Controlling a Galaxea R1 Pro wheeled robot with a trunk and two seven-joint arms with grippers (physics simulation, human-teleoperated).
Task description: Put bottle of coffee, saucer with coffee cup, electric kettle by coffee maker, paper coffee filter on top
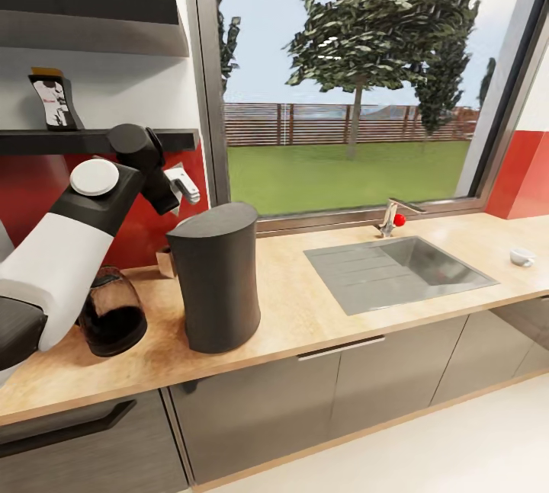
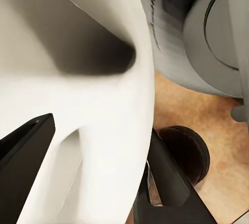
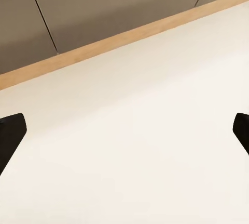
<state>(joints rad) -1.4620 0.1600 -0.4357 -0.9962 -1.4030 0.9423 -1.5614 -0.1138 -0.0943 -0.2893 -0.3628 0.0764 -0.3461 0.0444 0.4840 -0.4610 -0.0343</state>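
1. Nearest us, our left arm (image 1: pixel 69 241) reaches over the kettle (image 1: pixel 113 318) at the counter's (image 1: pixel 305 310) left end.
2. Left claw (image 1: pixel 181 187): holds white paper, likely the filter (image 2: pixel 98 104), raised just above and behind the coffee maker (image 1: pixel 216 283), ready for placing on top.
3. Right claw (image 3: pixel 124 130): spread wide, empty, above floor.
4. Coffee bottle (image 1: pixel 55 100): on the shelf (image 1: pixel 91 141).
5. Cup (image 1: pixel 521 256): far right, beyond the sink (image 1: pixel 396 268).

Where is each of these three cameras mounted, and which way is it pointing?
Head view: on the robot's head, looking down over the countertop, coffee maker and kettle; left arm shows.
Left wrist view: near the left fingers, facing the robot's own white arm; kettle below.
Right wrist view: near the right fingers, spread wide, facing floor and cabinets.
Head and left wrist share kettle and countertop.
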